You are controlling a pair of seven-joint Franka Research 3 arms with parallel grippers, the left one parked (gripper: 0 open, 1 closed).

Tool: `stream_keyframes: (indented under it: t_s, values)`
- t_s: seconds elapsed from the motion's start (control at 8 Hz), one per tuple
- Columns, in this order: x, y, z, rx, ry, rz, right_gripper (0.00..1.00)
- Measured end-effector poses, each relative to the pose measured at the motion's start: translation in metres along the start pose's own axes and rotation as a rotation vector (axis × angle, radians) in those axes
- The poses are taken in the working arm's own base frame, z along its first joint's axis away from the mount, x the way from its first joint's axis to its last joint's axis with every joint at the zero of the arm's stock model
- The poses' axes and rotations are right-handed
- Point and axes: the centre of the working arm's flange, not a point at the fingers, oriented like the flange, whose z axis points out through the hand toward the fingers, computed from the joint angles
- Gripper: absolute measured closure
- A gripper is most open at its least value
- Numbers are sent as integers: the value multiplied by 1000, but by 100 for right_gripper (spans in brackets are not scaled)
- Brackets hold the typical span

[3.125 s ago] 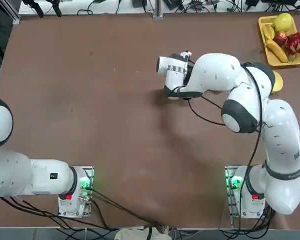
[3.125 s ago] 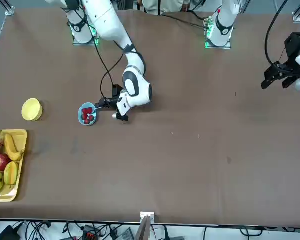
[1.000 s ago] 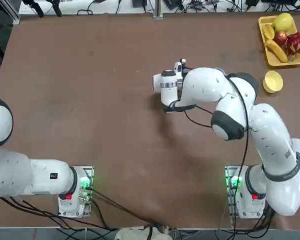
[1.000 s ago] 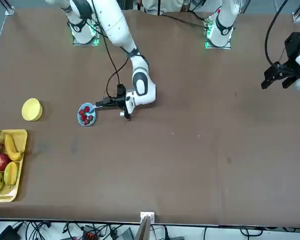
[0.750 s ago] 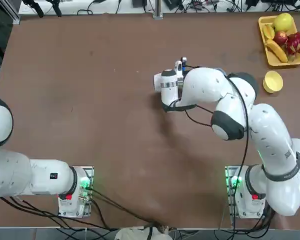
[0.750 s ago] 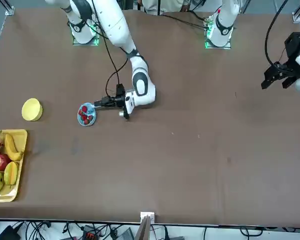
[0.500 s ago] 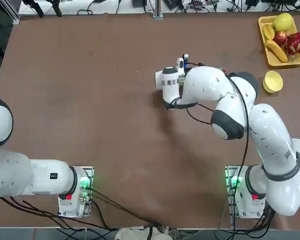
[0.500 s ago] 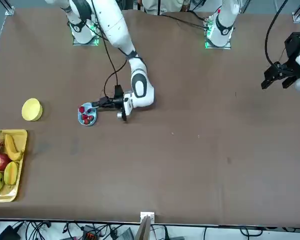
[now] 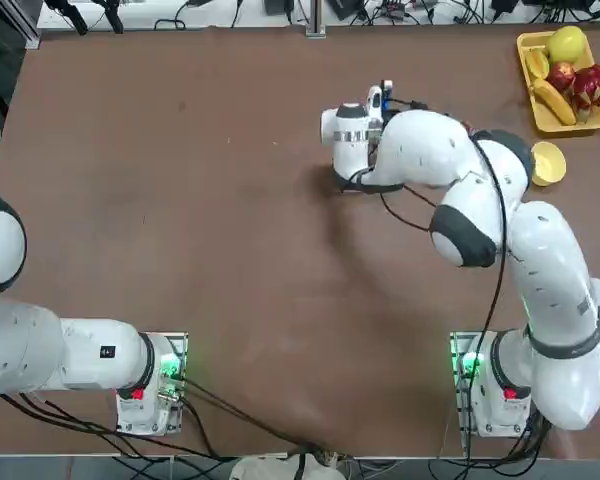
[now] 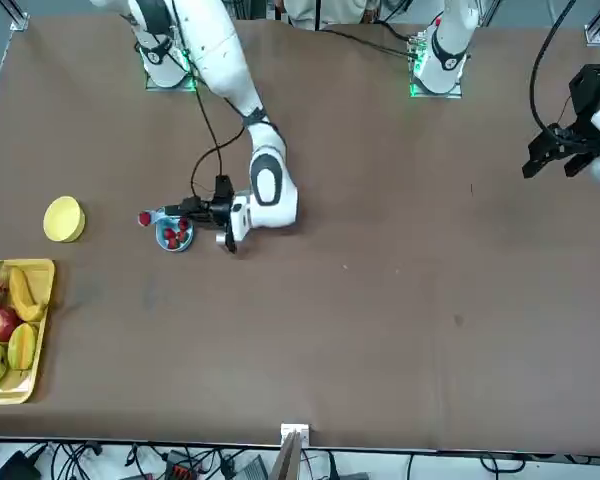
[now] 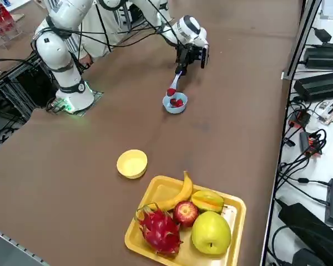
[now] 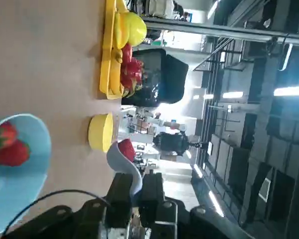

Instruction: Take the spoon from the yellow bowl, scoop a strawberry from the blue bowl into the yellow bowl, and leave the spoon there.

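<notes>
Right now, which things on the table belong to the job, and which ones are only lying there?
Belong to the job:
- spoon, held in the right pincer, with a strawberry on it
- blue bowl, more strawberries inside
- yellow bowl, empty

Only lying there:
- yellow fruit tray with banana, apple and other fruit

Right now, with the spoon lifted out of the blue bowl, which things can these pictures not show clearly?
- Top view: the blue bowl, the spoon and the right gripper are hidden under the right arm.
- Top view: the yellow bowl is partly covered by the arm's elbow.
- Wrist view: the blue bowl is cut off by the picture's edge, so its strawberries cannot be counted.
- Front view: the strawberry on the spoon is too small to judge how securely it sits.
</notes>
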Motion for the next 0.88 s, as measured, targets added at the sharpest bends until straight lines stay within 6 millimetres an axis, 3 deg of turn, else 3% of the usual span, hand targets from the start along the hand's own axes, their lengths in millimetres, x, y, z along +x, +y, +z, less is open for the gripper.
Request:
stream_keyframes:
  t_s: [0.38,0.62,0.88]
  values:
    - [30,56,62,107,-68,-57,89]
    - [35,67,114,143,-100,-69,89]
    - [42,71,183,144,-103,-80,89]
